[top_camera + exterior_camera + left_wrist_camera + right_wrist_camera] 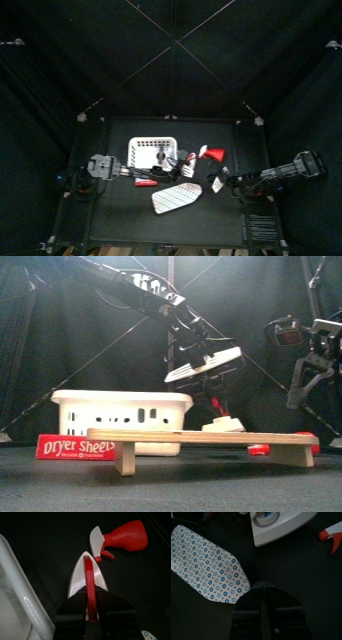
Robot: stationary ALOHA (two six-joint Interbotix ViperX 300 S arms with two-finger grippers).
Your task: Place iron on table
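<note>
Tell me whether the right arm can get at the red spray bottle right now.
Probably yes: the spray bottle lies on bare table near the right gripper, with nothing between them.

Dim, curtained scene lit from above; white things glow against black. A glare streak runs along the basket (23,607) rim. Wrist views blur nearby jaws.

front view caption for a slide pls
Left gripper holds the iron in the air above the bare table, beside the basket.

Black table (120,225), square, corner posts. White lattice basket (151,152) at ten o'clock. Dotted ironing board (178,197) at centre; red-and-white spray bottle (210,155) at one o'clock.
</note>
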